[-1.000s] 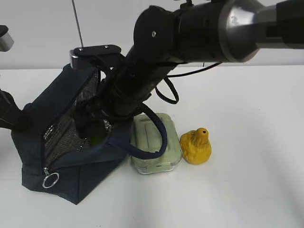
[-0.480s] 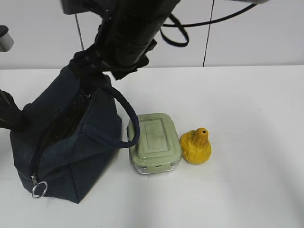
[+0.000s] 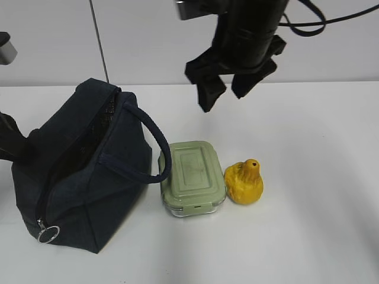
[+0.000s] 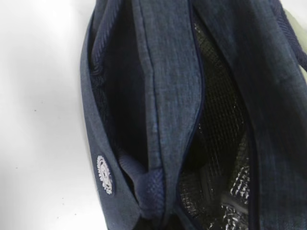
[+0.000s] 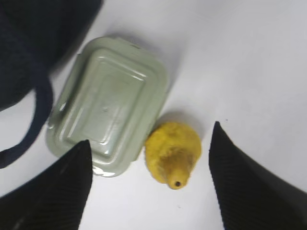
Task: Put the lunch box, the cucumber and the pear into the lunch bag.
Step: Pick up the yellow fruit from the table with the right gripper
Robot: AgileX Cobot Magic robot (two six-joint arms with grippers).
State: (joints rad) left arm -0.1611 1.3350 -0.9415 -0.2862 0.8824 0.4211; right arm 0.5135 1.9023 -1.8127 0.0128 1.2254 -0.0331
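**Right gripper free above the table, bag waiting unzipped**

Your right gripper (image 3: 225,83) hangs spread wide and empty above the pear (image 3: 244,183), which touches the lunch box (image 3: 192,177) at its 3 o'clock. At the box's 9 o'clock the lunch bag (image 3: 77,177) gapes, its handle (image 3: 155,151) drooping onto the lid. The cucumber isn't visible, possibly bagged. Your left gripper, closed, seems to pinch the bag's edge.

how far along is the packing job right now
The cucumber is not visible on the table, possibly already inside the lunch bag; no view shows it. In hand: nothing; the right gripper hangs open above the lunch box and pear. Left: both of those, which sit on the table beside the bag.
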